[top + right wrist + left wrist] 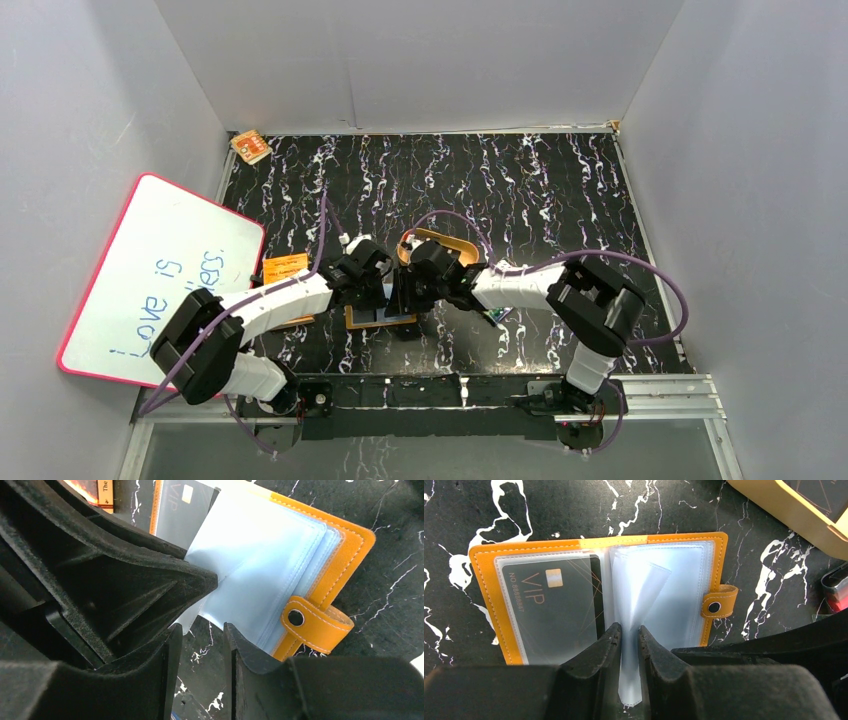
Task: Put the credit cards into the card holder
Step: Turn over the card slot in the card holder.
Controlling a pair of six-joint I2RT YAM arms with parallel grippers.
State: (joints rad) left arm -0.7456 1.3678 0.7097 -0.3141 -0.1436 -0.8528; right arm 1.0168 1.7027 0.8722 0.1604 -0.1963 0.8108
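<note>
card holder [491,580]: orange, pale-blue sleeves | card [555,610]: dark grey | table [574,510]: black, white-veined

The top camera looks steeply down over the arm bases toward the table's [560,190] far edge. Both wrist cameras sit close, sharing the open card holder [599,592].

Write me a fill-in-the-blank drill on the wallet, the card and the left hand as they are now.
1. The wallet lies ____ on the table, its sleeves showing.
2. The card in its left sleeve is printed with the word ____.
3. The left hand pinches a clear ____ of the wallet.
4. The colour of the wallet's snap tab is ____.

Missing words: open; VIP; sleeve; orange
</note>
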